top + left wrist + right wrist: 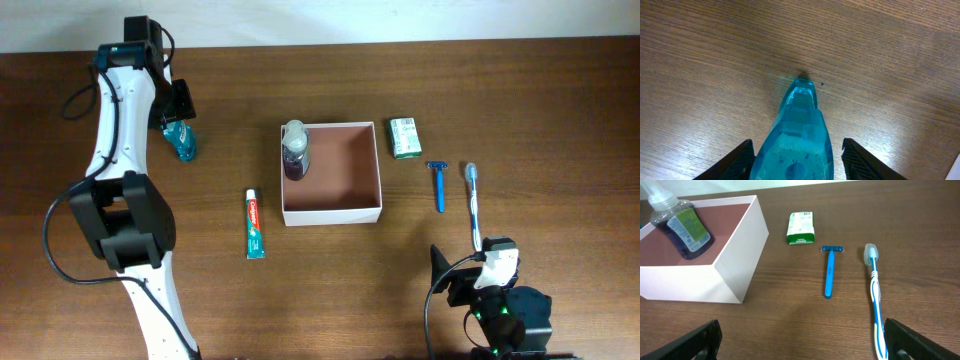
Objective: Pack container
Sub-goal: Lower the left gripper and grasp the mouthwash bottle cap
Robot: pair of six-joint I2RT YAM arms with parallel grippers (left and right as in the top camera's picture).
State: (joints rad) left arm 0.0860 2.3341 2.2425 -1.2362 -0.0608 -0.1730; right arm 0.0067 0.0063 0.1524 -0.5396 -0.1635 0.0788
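Near the middle of the wooden table [560, 100]: the container [332, 214], square and shallow, open at the top, with thin white walls and a reddish-brown floor, far larger than anything around it. Inside, along the wall at 9 o'clock: a mouthwash bottle [295, 152], dark purple liquid, clear cap, green label, cap end toward 12 o'clock. From the right wrist, the same container [690, 282] at 10 o'clock, one white corner turned toward the lens, the mouthwash bottle [682, 227] in its far part.

Outside the container, just beside it at 8 o'clock: a toothpaste tube [255, 224], lengthwise from 12 to 6. At 2 o'clock, near: a small green-and-white soap box [404, 137]. At 3 o'clock: a blue razor [438, 184], head toward 12, and beyond it a blue-and-white toothbrush [472, 205], bristles toward 12.

At 10 o'clock of the container, well apart: a clear blue bottle [181, 140] upright, its upper end between the left gripper's fingers. Jaws spread to either side of the bottle body, a strip of wood showing at the 3 o'clock finger; at the 9 o'clock finger, touching or just beside, cannot tell.

At 5 o'clock of the table: the right gripper [801, 330], jaws spread wide, only wood between them, toothbrush handle just inside the 3 o'clock finger.
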